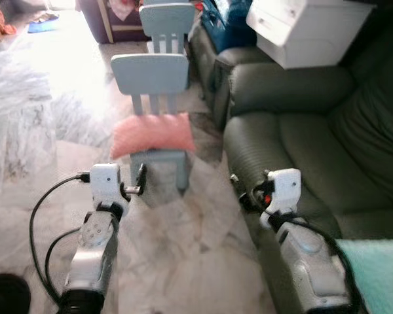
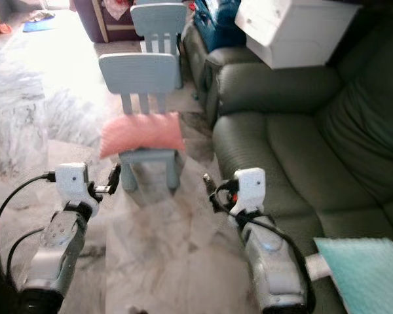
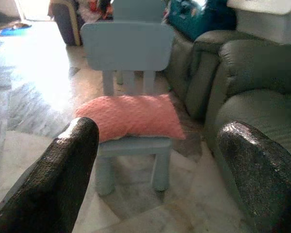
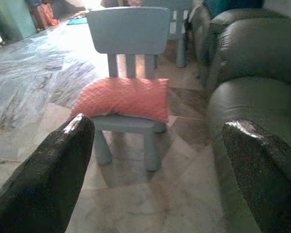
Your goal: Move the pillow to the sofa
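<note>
With the pink pillow (image 1: 153, 134) lying on the small blue chair (image 1: 151, 73) left of the sofa (image 1: 301, 150), the approach looks underway, left gripper (image 1: 139, 181) and right gripper (image 2: 214, 190) both spread empty, needing to close in next.

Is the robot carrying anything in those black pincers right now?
No, nothing is held. Both the left gripper and right gripper are open and empty; the pink pillow lies on the small blue chair.
</note>
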`<state>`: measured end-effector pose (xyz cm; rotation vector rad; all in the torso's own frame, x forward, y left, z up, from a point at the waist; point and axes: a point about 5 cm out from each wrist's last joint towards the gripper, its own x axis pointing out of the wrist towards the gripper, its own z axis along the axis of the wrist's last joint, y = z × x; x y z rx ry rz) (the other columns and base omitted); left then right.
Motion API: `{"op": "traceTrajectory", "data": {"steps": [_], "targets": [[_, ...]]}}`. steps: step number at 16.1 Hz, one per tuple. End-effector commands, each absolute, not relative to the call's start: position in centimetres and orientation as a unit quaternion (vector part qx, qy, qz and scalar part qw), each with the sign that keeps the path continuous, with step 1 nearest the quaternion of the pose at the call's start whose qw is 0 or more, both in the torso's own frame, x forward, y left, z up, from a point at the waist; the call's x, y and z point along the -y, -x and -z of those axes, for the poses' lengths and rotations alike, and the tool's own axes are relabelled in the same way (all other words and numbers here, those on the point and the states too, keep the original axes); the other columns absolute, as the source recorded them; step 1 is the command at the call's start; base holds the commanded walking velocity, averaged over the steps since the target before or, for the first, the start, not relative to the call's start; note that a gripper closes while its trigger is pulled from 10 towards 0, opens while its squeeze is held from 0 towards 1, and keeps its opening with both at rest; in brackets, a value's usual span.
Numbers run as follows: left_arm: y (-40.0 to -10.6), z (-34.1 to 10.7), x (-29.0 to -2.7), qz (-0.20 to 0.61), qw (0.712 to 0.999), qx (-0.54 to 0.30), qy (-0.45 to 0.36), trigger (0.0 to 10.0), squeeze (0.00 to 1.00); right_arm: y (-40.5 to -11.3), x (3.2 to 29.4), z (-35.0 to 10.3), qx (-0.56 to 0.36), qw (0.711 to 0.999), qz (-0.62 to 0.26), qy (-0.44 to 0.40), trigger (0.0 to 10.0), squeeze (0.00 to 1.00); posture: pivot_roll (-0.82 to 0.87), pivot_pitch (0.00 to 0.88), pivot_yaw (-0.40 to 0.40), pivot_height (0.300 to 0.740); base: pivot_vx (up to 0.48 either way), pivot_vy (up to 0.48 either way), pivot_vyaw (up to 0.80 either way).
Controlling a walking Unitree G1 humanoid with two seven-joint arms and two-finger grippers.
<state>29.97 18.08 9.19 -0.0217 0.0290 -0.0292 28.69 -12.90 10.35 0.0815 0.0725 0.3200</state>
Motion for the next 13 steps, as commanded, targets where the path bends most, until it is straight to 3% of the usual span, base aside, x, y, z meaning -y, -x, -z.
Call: {"op": "traceTrajectory", "data": {"steps": [1, 5, 7, 13], "targets": [[-29.91, -8.92, -18.32, 0.005, 1.000, -0.026, 0.016, 10.0, 0.00, -28.61, 13.02, -10.51, -0.034, 0.986, -0.161, -0.040, 10.0, 0.00, -0.13, 0.135, -0.018, 0.740, 0.375, 0.000, 0.00], [-29.87, -8.52, -18.42, -0.010, 0.998, -0.042, 0.048, 10.0, 0.00, -28.58, 12.83, -10.40, -0.035, 0.985, -0.160, -0.044, 10.0, 0.00, -0.12, 0.125, -0.017, 0.740, 0.000, 0.000, 0.00], [-30.04, -8.44, -18.51, -0.014, 0.997, -0.049, 0.053, 10.0, 0.00, -28.67, 12.69, -10.37, -0.035, 0.985, -0.161, -0.045, 10.0, 0.00, -0.12, 0.121, -0.016, 0.740, 0.000, 0.281, 0.00], [-30.17, -8.43, -18.33, -0.007, 0.997, -0.057, 0.051, 10.0, 0.00, -28.77, 12.70, -10.34, -0.035, 0.986, -0.158, -0.045, 10.0, 0.00, -0.12, 0.118, -0.009, 0.740, 0.000, 0.480, 0.00]]}}
